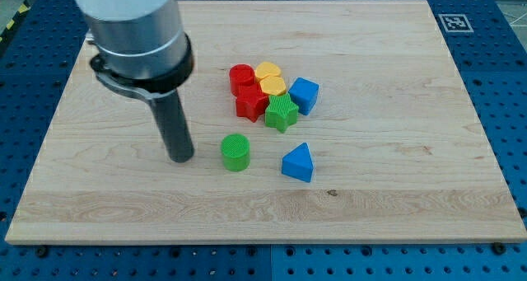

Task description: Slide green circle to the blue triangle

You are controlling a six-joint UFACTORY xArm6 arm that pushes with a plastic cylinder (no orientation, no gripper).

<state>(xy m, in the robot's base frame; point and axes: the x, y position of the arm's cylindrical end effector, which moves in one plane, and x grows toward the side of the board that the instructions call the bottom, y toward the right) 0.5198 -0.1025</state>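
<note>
The green circle (235, 152) stands on the wooden board, a little below the view's middle. The blue triangle (298, 162) lies just to its right, a small gap between them. My tip (181, 157) rests on the board to the left of the green circle, about one block's width away, not touching it.
A cluster sits above the two blocks: a red circle (241, 77), a red star (250, 102), a yellow heart (268, 71), a yellow block (273, 86), a green star (282, 113) and a blue cube (304, 95). The wooden board (395, 149) lies on a blue pegboard table.
</note>
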